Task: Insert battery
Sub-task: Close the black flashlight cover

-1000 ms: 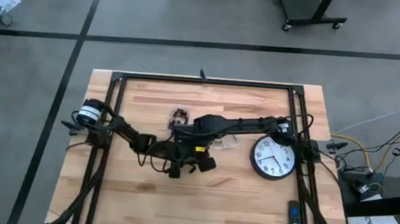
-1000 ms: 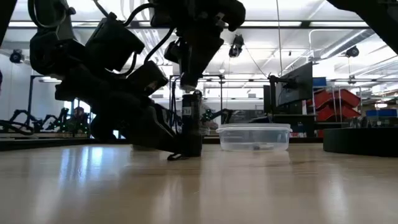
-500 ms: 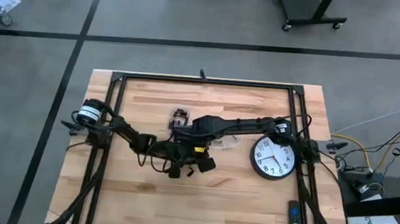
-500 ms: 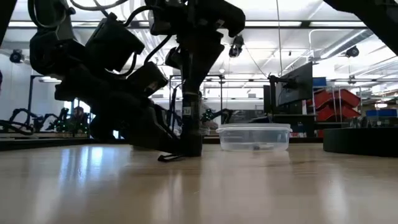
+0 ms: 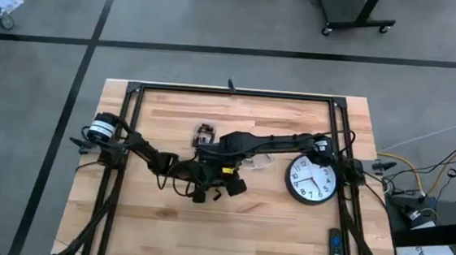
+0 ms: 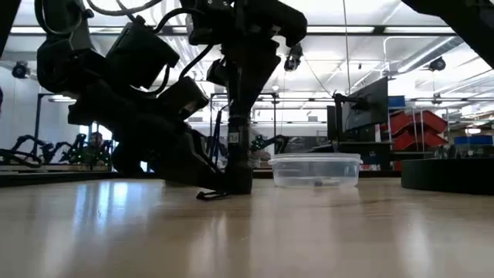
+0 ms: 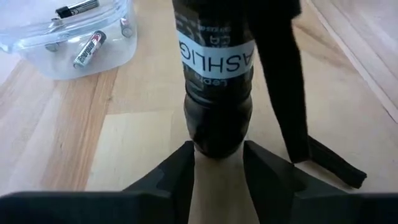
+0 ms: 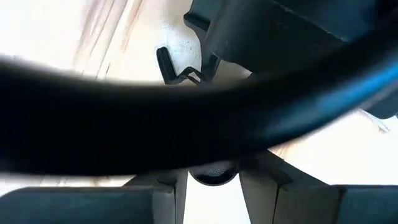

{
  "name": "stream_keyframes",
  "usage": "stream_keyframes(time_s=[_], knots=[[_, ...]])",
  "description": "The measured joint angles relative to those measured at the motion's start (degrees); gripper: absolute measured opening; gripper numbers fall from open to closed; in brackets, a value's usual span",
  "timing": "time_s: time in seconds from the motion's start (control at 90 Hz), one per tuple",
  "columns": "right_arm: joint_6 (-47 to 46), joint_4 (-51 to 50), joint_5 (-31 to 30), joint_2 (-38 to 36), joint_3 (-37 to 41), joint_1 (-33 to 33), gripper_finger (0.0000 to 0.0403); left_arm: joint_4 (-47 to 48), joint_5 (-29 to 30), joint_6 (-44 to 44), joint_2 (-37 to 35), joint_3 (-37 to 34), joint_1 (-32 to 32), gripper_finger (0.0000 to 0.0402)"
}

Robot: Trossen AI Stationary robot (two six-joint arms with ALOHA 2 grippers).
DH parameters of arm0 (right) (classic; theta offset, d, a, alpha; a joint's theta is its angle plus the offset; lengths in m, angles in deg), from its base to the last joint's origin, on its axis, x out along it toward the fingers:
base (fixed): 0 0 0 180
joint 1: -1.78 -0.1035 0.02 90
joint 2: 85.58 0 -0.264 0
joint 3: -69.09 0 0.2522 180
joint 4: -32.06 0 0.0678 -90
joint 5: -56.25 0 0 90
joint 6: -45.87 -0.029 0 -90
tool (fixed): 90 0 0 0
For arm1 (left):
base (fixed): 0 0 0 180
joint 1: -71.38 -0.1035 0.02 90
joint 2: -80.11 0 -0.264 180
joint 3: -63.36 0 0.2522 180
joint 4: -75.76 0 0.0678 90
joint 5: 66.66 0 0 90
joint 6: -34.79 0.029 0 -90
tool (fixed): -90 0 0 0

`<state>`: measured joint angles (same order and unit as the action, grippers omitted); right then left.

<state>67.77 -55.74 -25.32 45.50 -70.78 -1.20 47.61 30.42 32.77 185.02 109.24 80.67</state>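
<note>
Near the worktop's (image 5: 163, 220) centre the upright black cylindrical flashlight (image 6: 238, 158) stands unmoved, left gripper (image 7: 217, 163) jaws still clamped on its base, right gripper (image 6: 241, 116) above it, jaws unreadable.

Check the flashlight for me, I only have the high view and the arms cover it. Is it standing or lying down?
Observer: Standing. The low view shows the flashlight upright on the table, with the right claw directly above its top end.
Operator: Where is the left claw?
Observer: The left claw is low, at the base. Its wrist view shows the flashlight's bottom end between its two fingers.
Operator: Any batteries in the tub?
Observer: Yes. The clear tub holds at least two loose batteries.
</note>
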Motion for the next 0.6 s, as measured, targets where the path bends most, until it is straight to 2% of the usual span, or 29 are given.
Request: stream_keyframes(time_s=[0.322, 0.6], knots=[[0.6, -0.6, 0.7, 1.3, -0.2, 0.0, 0.0088, -0.8, 0.0, 0.0, -1.0, 0.0, 0.0, 0.0127], [0.9, -2.5, 0.6, 1.1, -0.2, 0.0, 0.0088, -2.5, -0.1, 1.1, -1.2, 0.0, 0.0, 0.0115]])
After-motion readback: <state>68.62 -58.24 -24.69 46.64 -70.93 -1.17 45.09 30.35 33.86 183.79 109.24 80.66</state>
